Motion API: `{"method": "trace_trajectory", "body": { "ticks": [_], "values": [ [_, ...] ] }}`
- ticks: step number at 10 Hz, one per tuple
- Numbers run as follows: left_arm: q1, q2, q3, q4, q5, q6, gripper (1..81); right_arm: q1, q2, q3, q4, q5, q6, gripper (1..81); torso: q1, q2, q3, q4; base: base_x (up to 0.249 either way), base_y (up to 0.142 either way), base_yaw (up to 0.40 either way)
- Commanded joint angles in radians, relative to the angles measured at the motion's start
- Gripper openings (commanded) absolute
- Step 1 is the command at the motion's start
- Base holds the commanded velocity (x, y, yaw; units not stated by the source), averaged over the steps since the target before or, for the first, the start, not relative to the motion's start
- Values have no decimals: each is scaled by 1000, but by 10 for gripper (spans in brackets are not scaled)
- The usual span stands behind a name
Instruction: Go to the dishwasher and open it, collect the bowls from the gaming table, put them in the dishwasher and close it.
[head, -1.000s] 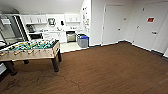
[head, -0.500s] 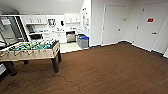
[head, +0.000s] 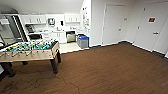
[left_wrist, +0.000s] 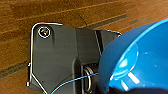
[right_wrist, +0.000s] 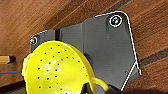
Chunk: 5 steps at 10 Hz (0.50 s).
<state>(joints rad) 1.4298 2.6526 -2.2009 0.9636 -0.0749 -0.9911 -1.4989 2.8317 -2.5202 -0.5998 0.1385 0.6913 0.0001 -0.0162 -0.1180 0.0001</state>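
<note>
The dishwasher (head: 71, 37) shows its steel front, shut, under the white counter of the far kitchen nook. A blue bowl (left_wrist: 140, 57) hangs over the brown floor in the left wrist view, with my left gripper (left_wrist: 120, 90) shut on its rim. A yellow-green bowl (right_wrist: 57, 70) with small holes hangs over the floor in the right wrist view, and my right gripper (right_wrist: 96, 89) is shut on its rim by the handle loop. The gaming table is in view at the left.
A table-football table (head: 30, 51) with a green field stands at the left. Blue-lidded bins (head: 83, 41) sit beside the kitchen opening. White doors (head: 113, 23) line the right wall. Brown wood floor (head: 112, 70) stretches ahead towards the kitchen.
The whole head picture has shifted very slightly, so the camera has moved a little. Nothing in the room has moved.
</note>
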Motion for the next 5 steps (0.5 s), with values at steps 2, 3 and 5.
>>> {"method": "trace_trajectory", "body": {
  "ticks": [2, 3, 5],
  "values": [
    [-45, -22, 13, 12, 21, 6, 10, 39, -15, 3, -12, -33, -3, 10, 0, 0, 0, 0, 114, 0, 0],
    [-45, -22, 13, 12, 21, 6, 10, 41, -15, 3, -12, -33, -3, 10, 0, 0, 0, 0, 131, 0, 0],
    [-44, -22, 13, 12, 21, 6, 10, 39, -13, 3, -12, -33, -3, 10, 0, 0, 0, 0, 132, 0, 0]
  ]
}}
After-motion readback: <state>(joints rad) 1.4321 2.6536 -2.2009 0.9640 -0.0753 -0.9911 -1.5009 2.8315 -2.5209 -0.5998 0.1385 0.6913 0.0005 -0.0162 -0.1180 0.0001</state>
